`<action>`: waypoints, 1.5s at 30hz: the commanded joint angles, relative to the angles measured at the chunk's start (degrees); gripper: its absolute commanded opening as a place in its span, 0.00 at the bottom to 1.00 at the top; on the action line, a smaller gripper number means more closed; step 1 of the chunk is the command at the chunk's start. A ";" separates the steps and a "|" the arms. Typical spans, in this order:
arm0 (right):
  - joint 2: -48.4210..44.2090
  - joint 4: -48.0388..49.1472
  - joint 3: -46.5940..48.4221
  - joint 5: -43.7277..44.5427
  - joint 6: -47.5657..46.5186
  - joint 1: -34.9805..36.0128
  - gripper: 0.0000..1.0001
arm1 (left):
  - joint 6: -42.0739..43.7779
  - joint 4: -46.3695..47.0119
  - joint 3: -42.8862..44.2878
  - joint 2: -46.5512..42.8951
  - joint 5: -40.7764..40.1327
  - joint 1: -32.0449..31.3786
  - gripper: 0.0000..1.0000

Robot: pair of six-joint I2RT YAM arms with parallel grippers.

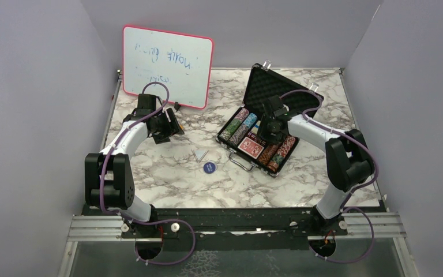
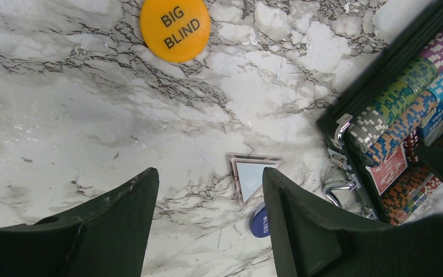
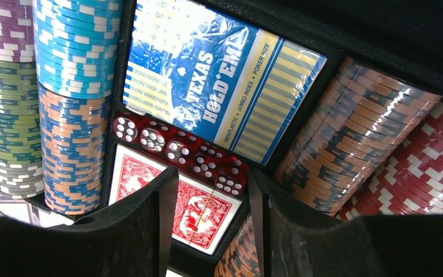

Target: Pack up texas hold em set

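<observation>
The black case lies open at centre right, its foam lid propped back. Striped chip stacks, a blue card deck, a row of red dice and a red-backed deck sit in it. My right gripper is open and empty just above the red deck and dice; it also shows in the top view. My left gripper is open and empty over bare marble, left of the case. An orange "BIG BLIND" button lies ahead of it. A blue button lies near the case handle.
A pink-framed whiteboard leans at the back left, close behind the left arm. A small pale triangular piece lies beside the blue button; it also shows in the left wrist view. Grey walls enclose the table on three sides.
</observation>
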 commanded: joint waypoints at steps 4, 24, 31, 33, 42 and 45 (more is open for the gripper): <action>1.06 1.33 0.84 -0.50 -0.07 -0.20 0.54 | 0.61 0.05 0.64 -0.42 -0.82 -0.24 0.69; -2.90 3.06 0.16 -3.00 -2.80 -0.20 0.54 | 0.60 0.11 0.30 -0.61 -0.87 -0.24 0.69; -0.51 2.42 0.29 -4.16 -2.35 -0.23 0.52 | 0.56 0.14 0.29 -0.54 -0.61 -0.24 0.69; -0.41 1.61 0.67 -3.30 -2.25 -0.20 0.52 | 0.51 0.12 0.28 -0.52 -0.48 -0.30 0.69; -4.36 -0.69 4.78 1.94 -5.45 2.43 0.52 | 0.89 2.21 -0.83 -1.43 1.01 -0.29 0.69; -4.49 -0.88 7.45 4.95 -7.83 6.17 0.52 | 0.75 2.95 -1.47 -3.46 0.77 -0.33 0.69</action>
